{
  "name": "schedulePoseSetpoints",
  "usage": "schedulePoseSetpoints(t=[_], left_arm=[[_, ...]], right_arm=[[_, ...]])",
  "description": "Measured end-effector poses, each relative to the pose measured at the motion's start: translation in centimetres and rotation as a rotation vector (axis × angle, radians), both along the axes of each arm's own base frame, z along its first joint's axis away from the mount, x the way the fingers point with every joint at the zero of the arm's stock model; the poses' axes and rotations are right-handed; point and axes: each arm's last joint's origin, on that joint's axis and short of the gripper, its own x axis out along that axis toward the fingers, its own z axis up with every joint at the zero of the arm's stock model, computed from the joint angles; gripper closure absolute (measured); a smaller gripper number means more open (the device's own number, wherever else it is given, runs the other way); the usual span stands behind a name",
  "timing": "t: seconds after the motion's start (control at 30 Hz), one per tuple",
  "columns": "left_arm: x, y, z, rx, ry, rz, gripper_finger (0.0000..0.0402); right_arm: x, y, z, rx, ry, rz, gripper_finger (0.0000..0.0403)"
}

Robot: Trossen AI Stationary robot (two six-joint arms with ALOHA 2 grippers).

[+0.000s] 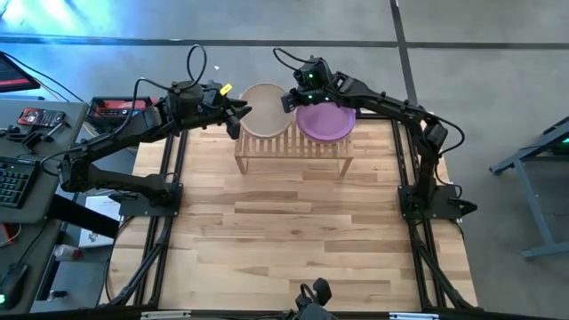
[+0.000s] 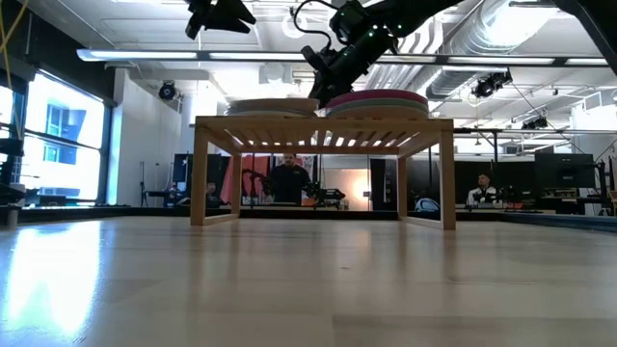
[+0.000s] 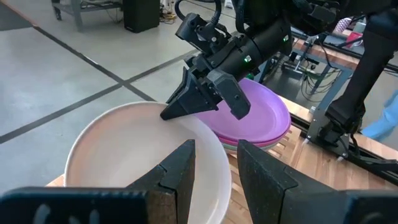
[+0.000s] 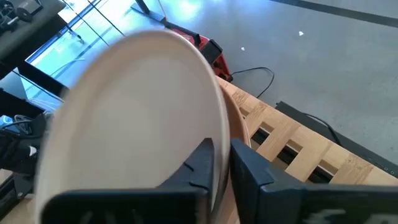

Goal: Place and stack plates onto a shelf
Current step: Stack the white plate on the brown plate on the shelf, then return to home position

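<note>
Right tool (image 4: 221,163) pinches the beige plate's (image 1: 264,110) rim; two stacks top the shelf (image 1: 293,153).

This is a robotics lab in a large open industrial hall. The low view shows exposed silver ducts (image 2: 525,34) and strip lighting under a high ceiling, tall windows (image 2: 58,135) at 9 o'clock, and people (image 2: 287,181) seated at workstations with monitors (image 2: 562,172) beyond the wooden counter (image 1: 302,231). From above, the floor is bare polished concrete (image 1: 498,53); a side desk at 9 o'clock carries a keyboard (image 1: 12,182) and hand tools (image 1: 36,118), with cables trailing nearby.
</note>
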Motion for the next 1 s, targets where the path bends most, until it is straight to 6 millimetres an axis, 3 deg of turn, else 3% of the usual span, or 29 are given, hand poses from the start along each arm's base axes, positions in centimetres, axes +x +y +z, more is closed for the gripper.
schedulePoseSetpoints(t=[0.27,0.57,0.73,1.0], left_arm=[[0.0,0.0,0.0,0.001,0.001,0.001,0.0293],[0.0,0.0,-0.1,-0.004,0.01,0.001,0.0293],[0.0,0.0,-0.1,-0.006,0.015,0.001,0.0293],[-0.1,0.0,-0.2,-0.01,0.021,0.001,0.0293]], right_arm=[[0.0,0.0,0.0,-0.005,-0.003,-0.007,0.0312],[-0.5,0.6,1.7,-0.004,-0.068,0.046,0.0299],[0.4,2.0,1.8,0.068,-0.115,0.163,0.0299],[1.7,5.4,1.1,0.076,-0.026,0.212,0.0299]])
